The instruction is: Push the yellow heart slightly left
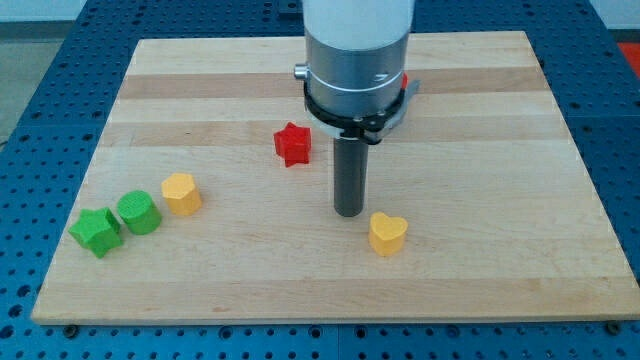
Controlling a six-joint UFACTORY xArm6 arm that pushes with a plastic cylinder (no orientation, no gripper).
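**Tip on the wrong side for a leftward push**

My tip (349, 212) sits just left and slightly far of the yellow heart (387, 234), near the surface's (480, 150) near edge. No jaws here, only a bare rod holding nothing. I judge it must circle right before pushing.

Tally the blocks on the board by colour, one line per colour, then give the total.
Yellow: 2, the yellow heart just right of and below my tip, and the yellow block at the view's left.
Green: 2, the green star and the green cylinder.
Red: 2, the red star and a red block partly hidden behind my arm.
Total: 6
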